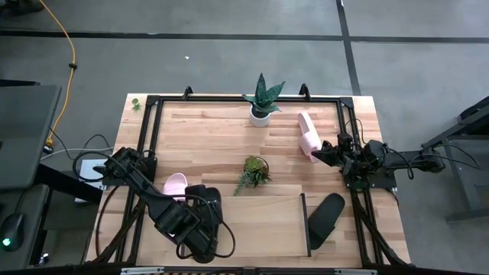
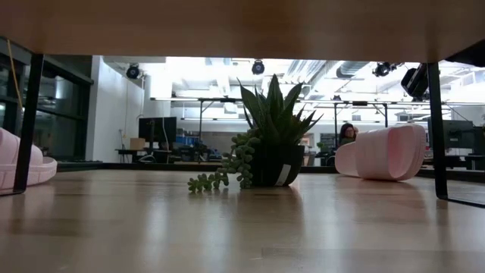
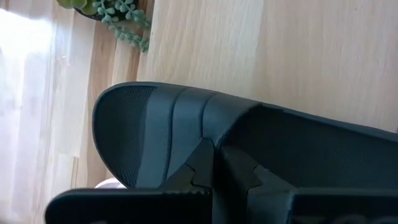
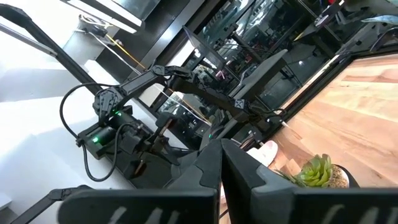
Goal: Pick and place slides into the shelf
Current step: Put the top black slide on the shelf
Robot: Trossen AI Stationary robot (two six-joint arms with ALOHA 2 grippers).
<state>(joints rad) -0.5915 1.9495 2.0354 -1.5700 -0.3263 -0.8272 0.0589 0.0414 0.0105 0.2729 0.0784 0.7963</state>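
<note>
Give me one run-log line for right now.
left gripper: shut on black slide, at shelf left end | right gripper: shut, empty, by pink slide | shelf: no slide seen set down

Behind my table I see an open workroom with a grey floor (image 1: 229, 61), desks with monitors (image 2: 157, 129), and bright ceiling lights.

Two pale pink slides (image 1: 308, 134), (image 1: 176, 184); two matte black slides (image 1: 325, 214), (image 3: 205, 143), the latter's strap ribbed. Shelf (image 1: 263, 221) light wood, black side panels. Green plants (image 1: 263, 95); white pot (image 1: 260, 116).
</note>
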